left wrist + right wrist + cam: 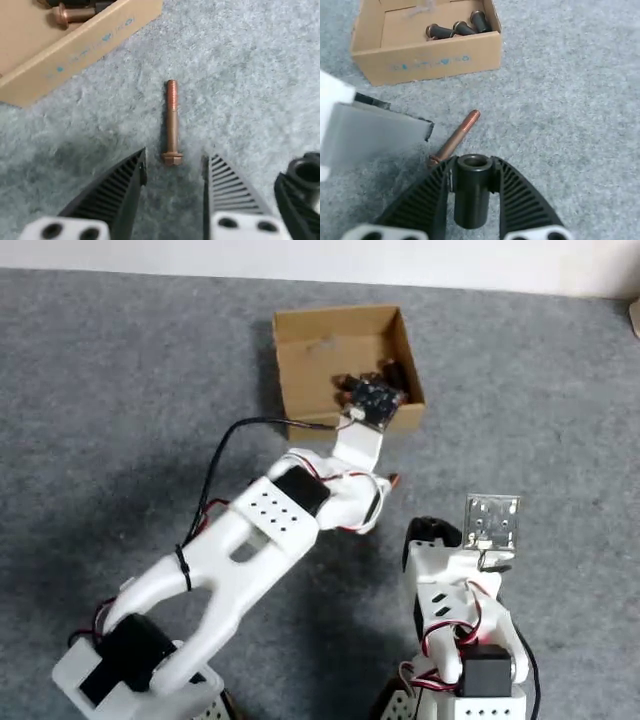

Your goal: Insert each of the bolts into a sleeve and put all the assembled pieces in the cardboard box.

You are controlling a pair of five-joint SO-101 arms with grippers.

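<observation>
A copper bolt lies flat on the grey carpet just outside the cardboard box. My left gripper hangs open over it, one finger on each side of the bolt's head. Close beside it my right gripper is shut on an upright black sleeve, whose hollow top faces up. From above, the left arm's wrist sits at the near right corner of the box. Several bolts in sleeves lie inside the box.
Grey carpet covers the whole table. A square metal plate sits on the right arm, next to its dark gripper. The left arm's white body stands close beside the sleeve.
</observation>
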